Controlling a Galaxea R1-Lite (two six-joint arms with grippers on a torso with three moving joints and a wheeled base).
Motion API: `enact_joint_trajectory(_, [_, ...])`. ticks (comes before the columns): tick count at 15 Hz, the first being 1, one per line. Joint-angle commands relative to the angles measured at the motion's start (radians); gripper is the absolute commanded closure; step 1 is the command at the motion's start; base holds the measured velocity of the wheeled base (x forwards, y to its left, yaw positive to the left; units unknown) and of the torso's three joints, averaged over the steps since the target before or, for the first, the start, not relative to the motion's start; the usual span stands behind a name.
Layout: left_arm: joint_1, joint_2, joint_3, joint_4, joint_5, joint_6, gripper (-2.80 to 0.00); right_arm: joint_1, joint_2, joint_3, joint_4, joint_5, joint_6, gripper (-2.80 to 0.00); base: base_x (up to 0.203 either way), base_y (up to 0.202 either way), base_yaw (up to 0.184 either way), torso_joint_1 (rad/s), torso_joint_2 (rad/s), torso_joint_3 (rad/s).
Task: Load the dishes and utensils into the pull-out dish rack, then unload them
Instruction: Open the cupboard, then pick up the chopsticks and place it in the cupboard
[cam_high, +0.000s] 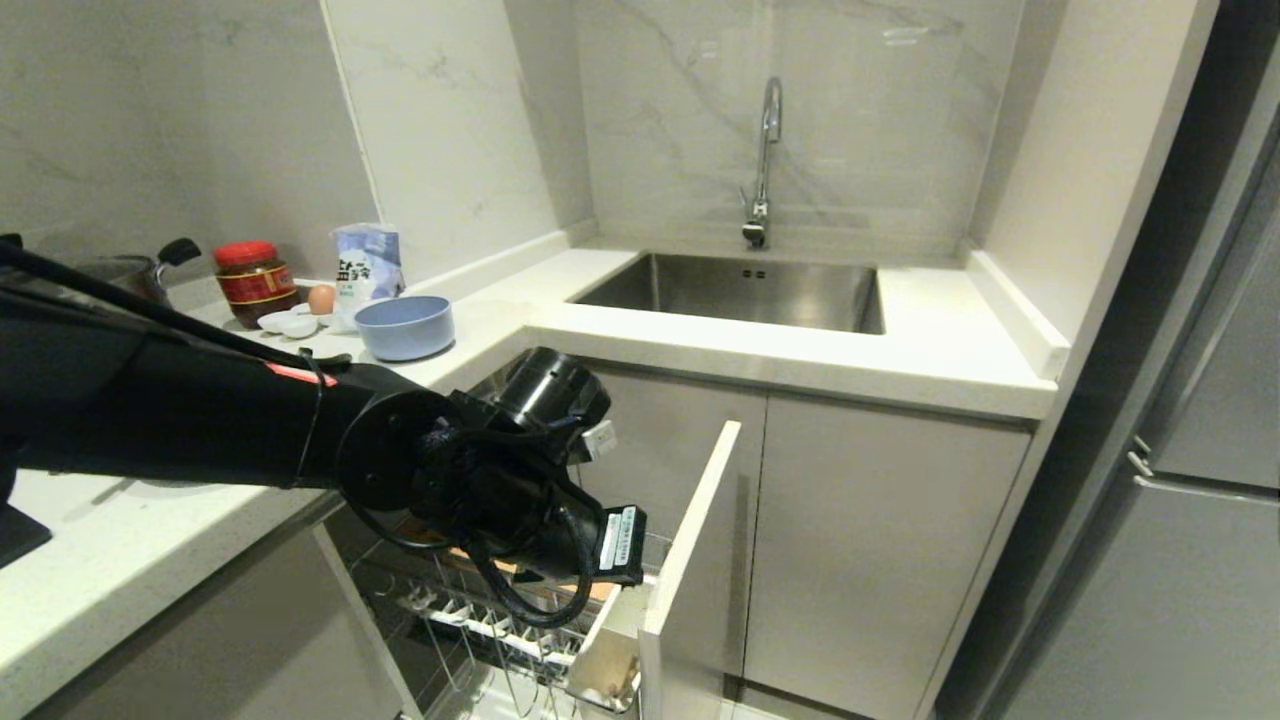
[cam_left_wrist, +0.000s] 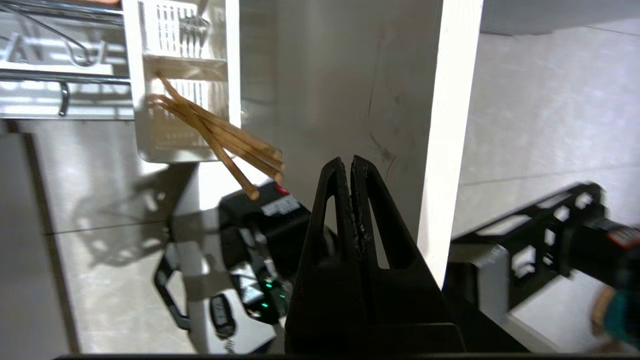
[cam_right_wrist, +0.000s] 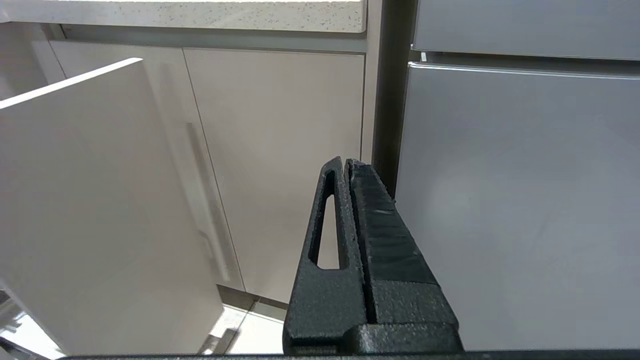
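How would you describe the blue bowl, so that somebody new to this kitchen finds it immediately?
Start at the steel sink and follow the white stone counter leftwards round its corner. The round, deep, matte-blue bowl stands there, in front of a red-lidded jar, a brown egg and tiny white saucers; it is the only blue dish.

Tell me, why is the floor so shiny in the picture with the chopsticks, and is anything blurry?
In the left wrist view, glare washes over the glossy floor, which mirrors dark shapes; the chopsticks look sharp, while the white utensil caddy is overexposed. In the head view, the left arm is a dark mass with little detail. The right wrist view is evenly lit.
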Motion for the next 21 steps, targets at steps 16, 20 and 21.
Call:
enact_joint_trajectory(16, [-0.053, -0.01, -0.008, 0.007, -0.001, -0.042, 0.0, 0.0, -0.001, 0.026, -0.001, 0.0, 0.001, 0.0, 0.0, 0.0, 0.0, 0.0, 0.0, 0.0])
enact_joint_trajectory(20, [0.018, -0.086, -0.019, 0.003, 0.168, 0.001, 0.0, 0.0, -0.001, 0.026, -0.001, 0.0, 0.001, 0.0, 0.0, 0.0, 0.0, 0.0, 0.0, 0.0])
enact_joint_trajectory(21, [0.036, -0.114, -0.026, 0.002, 0.195, 0.013, 0.0, 0.0, -0.001, 0.026, -0.001, 0.0, 0.001, 0.0, 0.0, 0.0, 0.0, 0.0, 0.0, 0.0])
